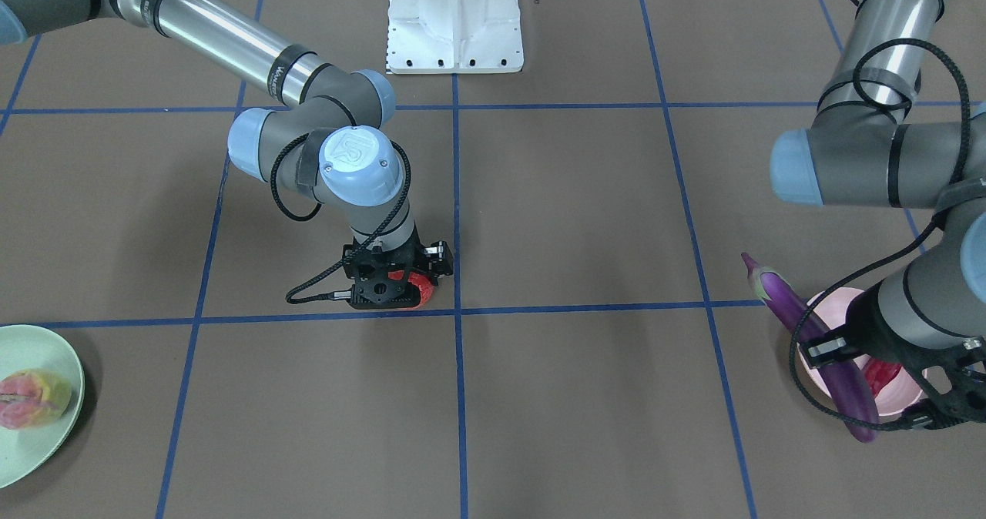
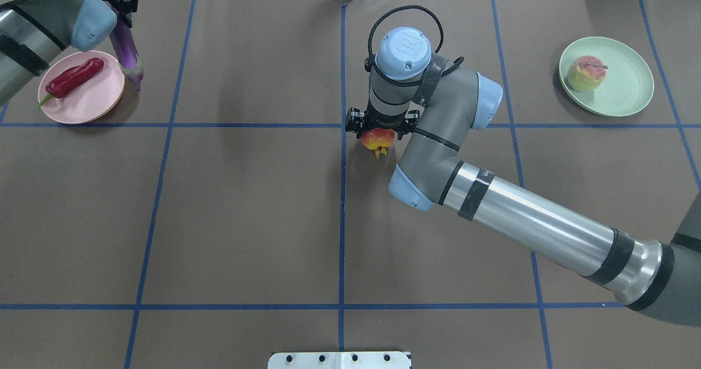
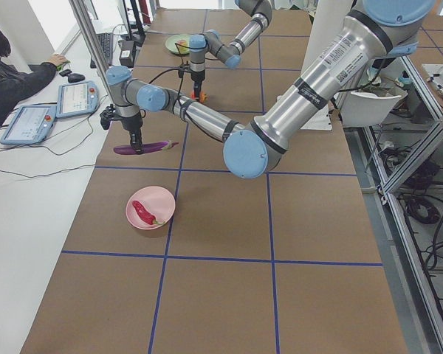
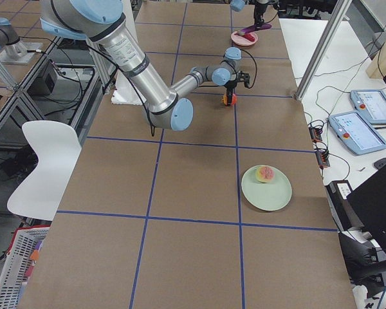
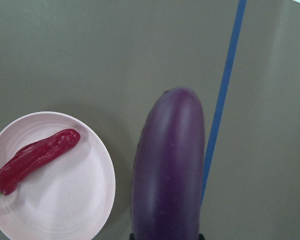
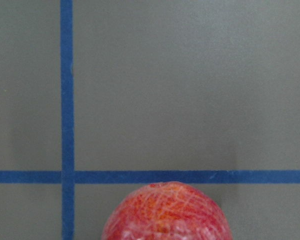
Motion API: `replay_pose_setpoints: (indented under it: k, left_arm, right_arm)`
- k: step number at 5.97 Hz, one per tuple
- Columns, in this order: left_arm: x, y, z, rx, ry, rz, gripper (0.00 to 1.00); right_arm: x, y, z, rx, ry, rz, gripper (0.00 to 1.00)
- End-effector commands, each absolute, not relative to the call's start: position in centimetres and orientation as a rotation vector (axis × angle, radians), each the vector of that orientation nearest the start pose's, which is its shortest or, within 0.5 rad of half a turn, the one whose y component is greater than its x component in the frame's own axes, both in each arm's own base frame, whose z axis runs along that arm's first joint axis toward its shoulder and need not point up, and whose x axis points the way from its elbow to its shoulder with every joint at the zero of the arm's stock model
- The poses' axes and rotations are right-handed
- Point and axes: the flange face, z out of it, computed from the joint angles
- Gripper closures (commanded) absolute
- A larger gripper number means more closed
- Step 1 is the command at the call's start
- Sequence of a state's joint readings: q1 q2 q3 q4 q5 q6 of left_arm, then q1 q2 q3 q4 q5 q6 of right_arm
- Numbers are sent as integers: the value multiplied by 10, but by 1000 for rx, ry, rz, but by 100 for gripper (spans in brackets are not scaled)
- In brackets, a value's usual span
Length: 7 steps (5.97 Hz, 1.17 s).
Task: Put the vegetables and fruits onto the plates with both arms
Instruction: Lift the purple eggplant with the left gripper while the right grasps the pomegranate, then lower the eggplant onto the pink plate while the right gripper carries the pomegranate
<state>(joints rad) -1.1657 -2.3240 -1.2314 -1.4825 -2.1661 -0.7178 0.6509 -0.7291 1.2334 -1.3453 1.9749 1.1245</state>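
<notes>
1. Surface (image 2: 246,205): a brown sheet ruled into large squares by blue tape (image 2: 342,221). A white fixed base (image 1: 454,22) sits at the middle of my edge.
2. My left claw (image 1: 840,359) is clamped on the eggplant (image 1: 786,303) at about mid-length, and the purple body sticks out on both sides. In the overhead view its pale green cap sits just beside the rim of the pink plate (image 2: 93,106). My wrist view shows the eggplant beside the plate, not on it.
3. The pink plate is at the far left of the surface. The red chili (image 2: 74,78) lies across it with its green stem at the rim.
4. My right claw (image 2: 378,131) is open around the red-orange fruit (image 2: 377,140), fingers on either side. It is near the middle of the surface, just by a crossing of tape lines. I cannot tell whether the fruit touches the sheet.
5. The mint green plate (image 2: 630,92) is at the far right, well apart from both claws. The peach (image 2: 585,74) sits on it, off-centre.
6. Room, left end: a person (image 3: 7,74) is seated at a white bench with two tablet-like pendants (image 3: 75,98).
7. Room, right end: there is a white chair (image 4: 42,161) beside metal framing. Two more pendants (image 4: 373,106) lie on a white bench.
</notes>
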Motion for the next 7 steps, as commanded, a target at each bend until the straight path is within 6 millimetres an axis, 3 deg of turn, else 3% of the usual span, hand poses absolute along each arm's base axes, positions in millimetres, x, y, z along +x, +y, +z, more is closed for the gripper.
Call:
replay_pose_setpoints:
  k: [1, 3, 4, 5, 6, 7]
  left_arm:
    - [228, -747, 387, -54, 646, -147, 100]
    - [231, -759, 456, -9, 626, -78, 100]
    - [233, -750, 488, 7, 579, -32, 100]
    - [233, -743, 506, 30, 541, 44, 100]
    - [230, -732, 531, 51, 543, 92, 100]
    - [245, -716, 550, 60, 550, 122, 100]
  right_arm:
    - [-577, -558, 253, 53, -821, 47, 99]
    - [-557, -567, 230, 97, -854, 48, 100]
    - [-536, -580, 218, 115, -873, 67, 100]
    - [-508, -595, 209, 117, -884, 94, 100]
    - [-493, -605, 208, 102, -889, 108, 100]
    - [-476, -618, 209, 109, -889, 129, 100]
